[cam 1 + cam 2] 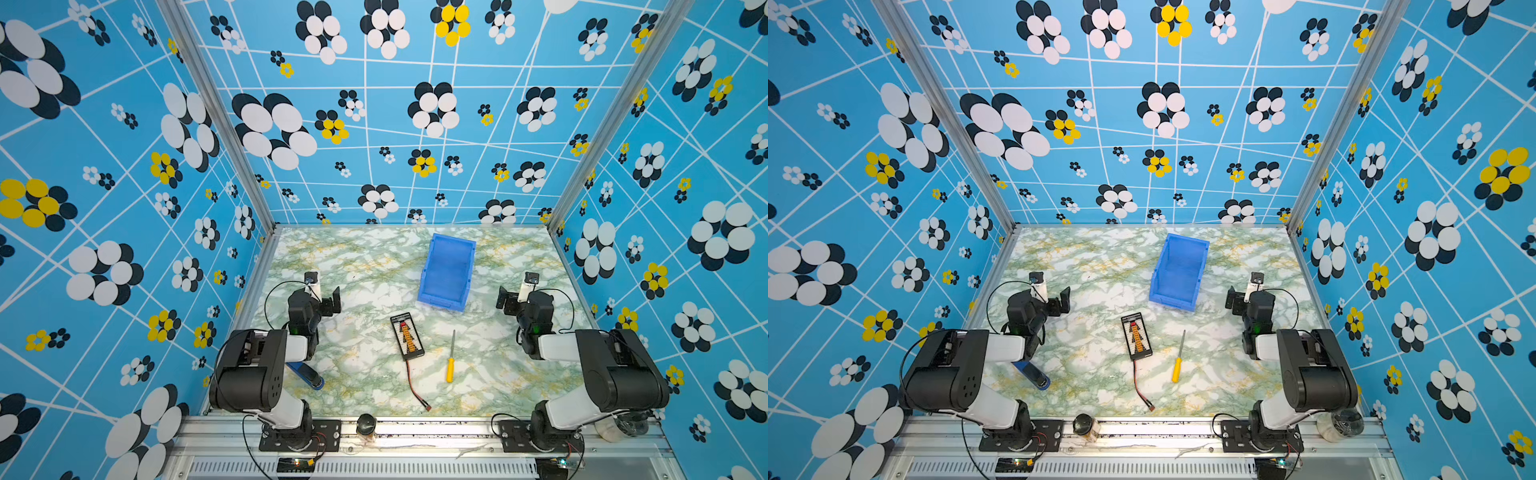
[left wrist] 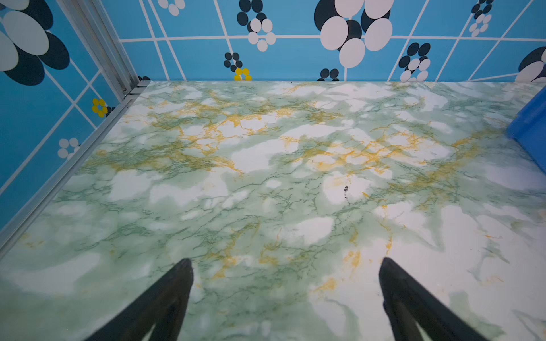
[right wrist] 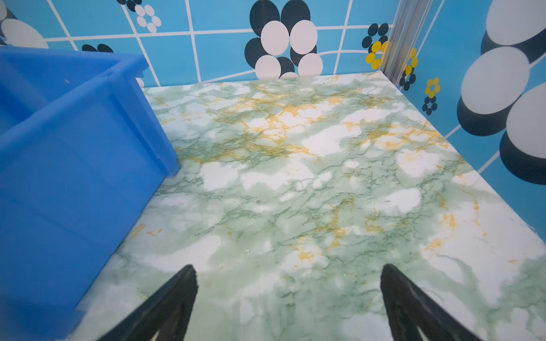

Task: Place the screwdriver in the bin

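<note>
Both left pincer (image 2: 285,261) and right pincer (image 3: 288,266) gape empty; screwdriver (image 1: 450,360) near board (image 1: 407,336), print illegible.

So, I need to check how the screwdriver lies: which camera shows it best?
The top views: both show the whole screwdriver lying free on the table, handle toward the near edge. Neither wrist view shows it at all.

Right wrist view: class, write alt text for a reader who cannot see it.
An open right gripper hangs above a green-and-white marbled table, holding nothing. A blue bin stands close beside it, before a blue flowered wall.
</note>
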You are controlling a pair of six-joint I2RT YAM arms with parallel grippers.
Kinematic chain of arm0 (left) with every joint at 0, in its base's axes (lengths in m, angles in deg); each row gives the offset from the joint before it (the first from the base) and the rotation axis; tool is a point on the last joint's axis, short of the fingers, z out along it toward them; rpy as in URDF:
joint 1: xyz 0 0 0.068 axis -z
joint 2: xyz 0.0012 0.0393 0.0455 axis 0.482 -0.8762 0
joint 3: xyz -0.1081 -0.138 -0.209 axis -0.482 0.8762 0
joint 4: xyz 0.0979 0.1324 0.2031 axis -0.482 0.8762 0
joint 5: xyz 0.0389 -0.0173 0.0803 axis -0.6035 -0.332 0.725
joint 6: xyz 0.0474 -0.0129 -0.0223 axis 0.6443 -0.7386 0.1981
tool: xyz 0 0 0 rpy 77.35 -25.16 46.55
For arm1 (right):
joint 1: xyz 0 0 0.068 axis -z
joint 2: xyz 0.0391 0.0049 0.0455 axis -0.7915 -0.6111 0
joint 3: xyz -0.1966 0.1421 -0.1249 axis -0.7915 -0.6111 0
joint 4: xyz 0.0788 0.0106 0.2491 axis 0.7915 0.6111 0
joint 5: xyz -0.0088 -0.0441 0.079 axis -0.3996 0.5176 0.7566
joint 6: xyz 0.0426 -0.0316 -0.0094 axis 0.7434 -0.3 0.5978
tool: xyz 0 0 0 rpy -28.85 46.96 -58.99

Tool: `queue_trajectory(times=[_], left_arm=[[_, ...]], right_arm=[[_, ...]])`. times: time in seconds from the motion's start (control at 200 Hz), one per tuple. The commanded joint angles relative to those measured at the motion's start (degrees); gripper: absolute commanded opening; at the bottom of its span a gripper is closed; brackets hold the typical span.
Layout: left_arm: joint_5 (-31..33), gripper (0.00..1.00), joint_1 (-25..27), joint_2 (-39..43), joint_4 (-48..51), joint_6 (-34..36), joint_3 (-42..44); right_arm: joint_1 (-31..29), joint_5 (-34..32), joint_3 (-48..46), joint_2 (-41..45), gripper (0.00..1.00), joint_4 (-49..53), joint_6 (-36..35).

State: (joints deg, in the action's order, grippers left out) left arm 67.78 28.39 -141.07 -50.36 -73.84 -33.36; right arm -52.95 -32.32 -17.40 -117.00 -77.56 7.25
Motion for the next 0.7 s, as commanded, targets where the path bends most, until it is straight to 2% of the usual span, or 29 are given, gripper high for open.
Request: queue_trajectory(times=[0.0, 0.695], left_arm=[[0.49, 0.99, -0.55, -0.21, -0.98, -0.54, 0.08], [0.48, 0.99, -0.72, -0.05, -2.39, -0.71, 0.91]], right_arm=[[-0.26, -0.52, 0.88, 0.42, 0.99, 0.6, -0.41], [-0.32, -0.53, 0.9, 0.4, 0.99, 0.6, -0.48]])
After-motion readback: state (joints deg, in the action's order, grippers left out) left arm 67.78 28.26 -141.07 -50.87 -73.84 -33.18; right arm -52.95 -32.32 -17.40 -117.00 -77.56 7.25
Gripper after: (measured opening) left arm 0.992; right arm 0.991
